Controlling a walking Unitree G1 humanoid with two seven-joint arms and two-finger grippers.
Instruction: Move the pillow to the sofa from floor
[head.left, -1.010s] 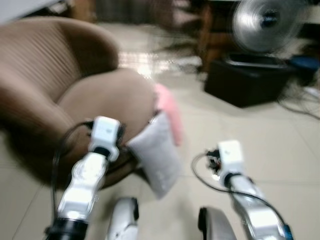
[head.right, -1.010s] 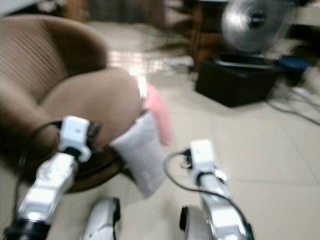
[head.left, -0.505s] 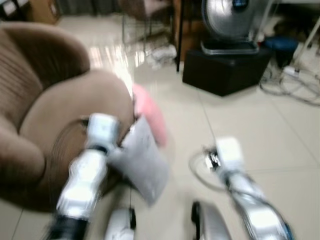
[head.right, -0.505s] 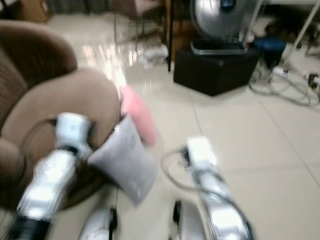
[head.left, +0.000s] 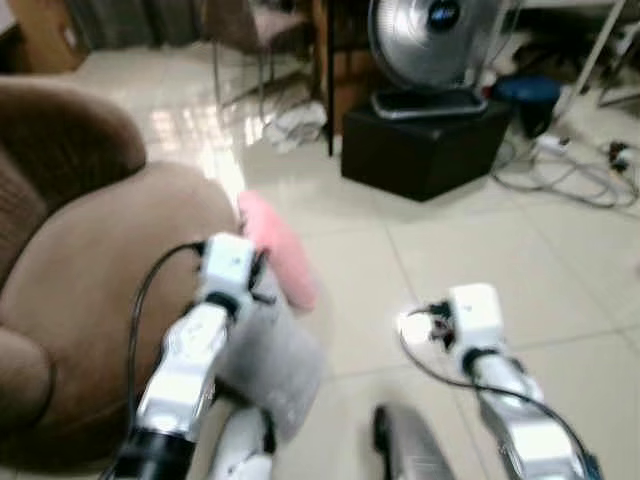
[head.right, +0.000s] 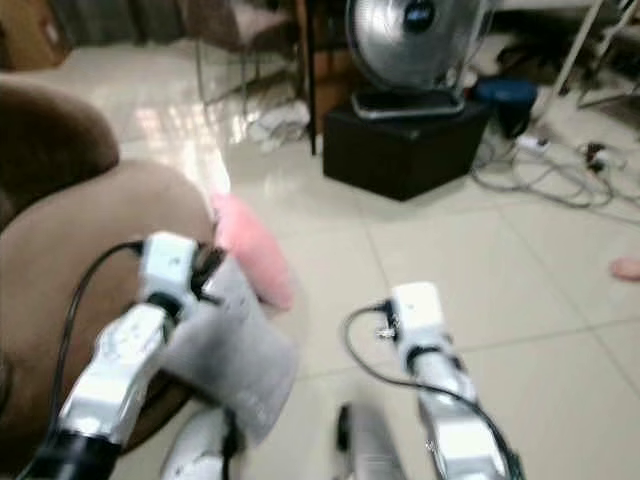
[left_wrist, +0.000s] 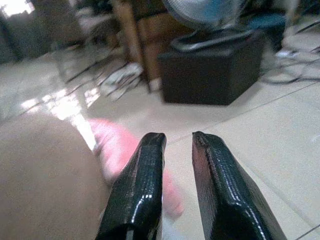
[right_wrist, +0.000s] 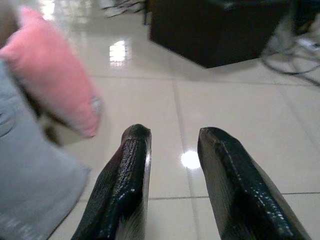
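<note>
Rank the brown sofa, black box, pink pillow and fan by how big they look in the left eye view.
1. Brown sofa, largest by far, though nearest.
2. Black box.
3. Fan, cut off by the frame's top, so its place against the box is unsure.
4. Pink pillow, smallest.

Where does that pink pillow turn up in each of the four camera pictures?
Left eye view: pink pillow left of centre, leaning on the brown sofa.
Right eye view: same spot, by the grey pillow.
Left wrist view: behind the left gripper.
Right wrist view: upper left, beyond the right gripper.
Shared landmark: black box.
</note>
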